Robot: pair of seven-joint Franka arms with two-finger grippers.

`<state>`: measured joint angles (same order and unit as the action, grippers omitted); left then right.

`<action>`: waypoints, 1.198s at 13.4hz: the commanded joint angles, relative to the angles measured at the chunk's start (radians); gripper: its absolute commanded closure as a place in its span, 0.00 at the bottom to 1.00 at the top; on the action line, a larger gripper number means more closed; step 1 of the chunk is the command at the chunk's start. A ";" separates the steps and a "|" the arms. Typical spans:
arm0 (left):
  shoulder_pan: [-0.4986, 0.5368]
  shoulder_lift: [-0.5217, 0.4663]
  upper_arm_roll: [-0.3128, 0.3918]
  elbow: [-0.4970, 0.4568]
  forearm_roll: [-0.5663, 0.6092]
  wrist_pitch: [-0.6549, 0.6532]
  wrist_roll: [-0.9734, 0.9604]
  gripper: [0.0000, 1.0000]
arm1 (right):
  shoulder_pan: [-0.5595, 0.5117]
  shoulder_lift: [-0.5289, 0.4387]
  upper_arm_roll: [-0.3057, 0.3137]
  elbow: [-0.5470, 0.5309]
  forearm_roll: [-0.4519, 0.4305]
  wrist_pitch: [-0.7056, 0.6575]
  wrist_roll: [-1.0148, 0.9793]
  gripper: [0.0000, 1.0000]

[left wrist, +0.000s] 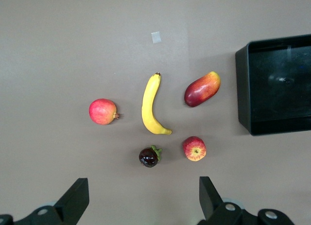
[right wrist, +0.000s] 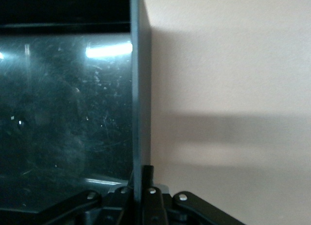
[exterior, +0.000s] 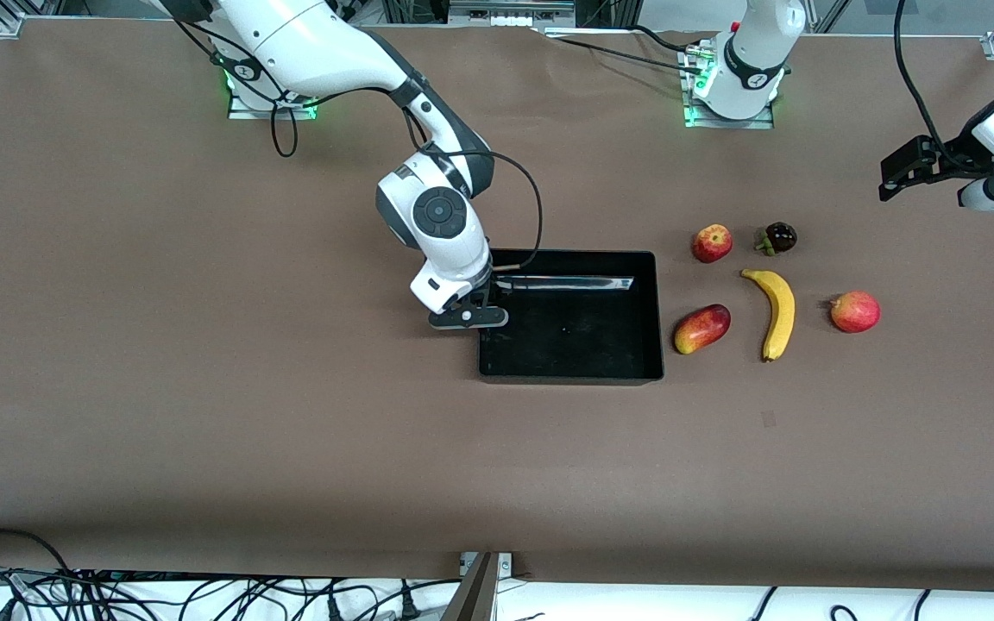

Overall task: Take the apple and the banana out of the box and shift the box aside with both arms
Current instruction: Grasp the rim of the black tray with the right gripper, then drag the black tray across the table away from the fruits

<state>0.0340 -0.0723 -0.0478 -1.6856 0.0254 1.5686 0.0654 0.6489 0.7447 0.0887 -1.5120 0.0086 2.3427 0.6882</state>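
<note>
**Right claw clamped on the box wall, left claw high over the fruit**

You have the right claw point(exterior: 469, 317) down at the black box point(exterior: 583, 345), at the wall that faces the right arm's end of the tabletop point(exterior: 204, 388). In the right wrist view the claw point(right wrist: 141, 186) has its fingers point(right wrist: 153, 193) pinched narrowly on that upright wall, one on each side of it, so it is gripping the box point(right wrist: 63, 113). The box sits flat on the brown tabletop, and its glossy floor carries nothing but reflections.

Your left claw point(exterior: 902, 172) hangs in the air over the tabletop near the left arm's end. In the left wrist view its fingers point(left wrist: 75, 198) stand wide apart with nothing between them, the claw point(left wrist: 141, 198) looking straight down on the fruit.

The fruit lies on the tabletop beside the box, toward the left arm's end, none of it touching. The banana point(exterior: 776, 312) lies in the middle of the group. The small apple point(exterior: 712, 242) sits farther from the front camera than the banana, with the dark mangosteen point(exterior: 778, 237) just beside it. The mango point(exterior: 701, 329) lies between the box and the banana. A round red fruit point(exterior: 854, 311), possibly a pomegranate judging by the small crown seen in the left wrist view, sits beside the banana toward the left arm's end.
</note>
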 commanded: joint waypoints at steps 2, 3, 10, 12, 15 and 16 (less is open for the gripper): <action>-0.006 0.016 -0.003 0.032 0.024 -0.022 -0.010 0.00 | -0.072 -0.062 0.011 0.081 0.019 -0.185 -0.079 1.00; -0.005 0.016 -0.003 0.032 0.022 -0.022 -0.010 0.00 | -0.113 -0.077 0.011 0.098 0.019 -0.253 -0.140 1.00; -0.006 0.016 -0.009 0.046 0.024 -0.024 -0.016 0.00 | -0.360 -0.225 -0.050 0.017 0.045 -0.433 -0.571 1.00; -0.006 0.016 -0.009 0.046 0.022 -0.024 -0.018 0.00 | -0.400 -0.261 -0.096 -0.060 0.047 -0.410 -0.663 1.00; -0.005 0.016 -0.029 0.053 0.022 -0.025 -0.019 0.00 | -0.510 -0.317 -0.119 -0.183 0.086 -0.359 -0.769 1.00; -0.006 0.016 -0.029 0.053 0.022 -0.025 -0.019 0.00 | -0.564 -0.341 -0.119 -0.244 0.090 -0.314 -0.821 1.00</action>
<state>0.0335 -0.0711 -0.0679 -1.6684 0.0256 1.5684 0.0620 0.1713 0.4997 -0.0452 -1.6102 0.0611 1.9598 -0.0455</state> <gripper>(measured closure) 0.000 0.969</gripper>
